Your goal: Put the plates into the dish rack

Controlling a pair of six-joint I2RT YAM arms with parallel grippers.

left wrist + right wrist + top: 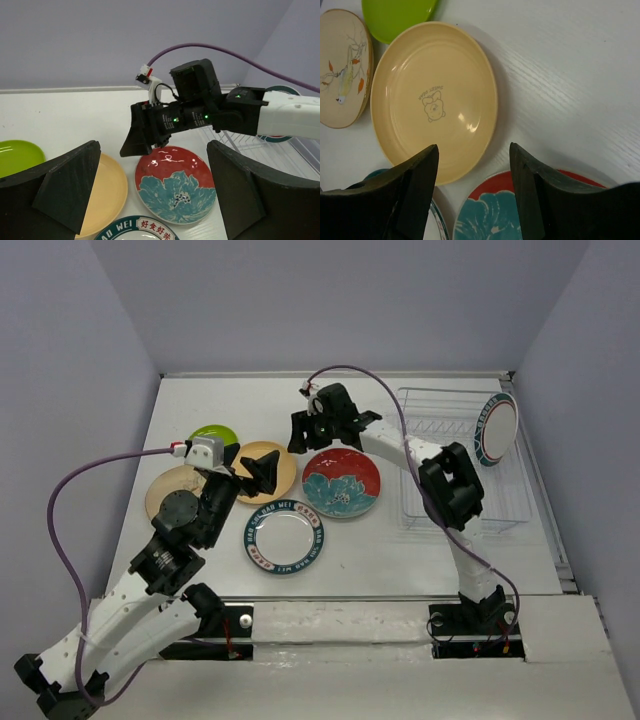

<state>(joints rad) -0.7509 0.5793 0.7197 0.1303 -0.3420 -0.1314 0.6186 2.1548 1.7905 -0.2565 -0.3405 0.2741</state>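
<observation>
Top external | dish rack (510, 496) holds one teal-rimmed plate (496, 430) upright | left hand (266, 473) apart | right hand (299, 434) apart

A teal-rimmed plate (496, 430) stands up in the dish rack (425, 410). The red flower plate (341, 483) lies flat on the table (380, 560).

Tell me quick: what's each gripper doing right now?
Left gripper: open, holding nothing.
Right gripper: open, holding nothing.
</observation>
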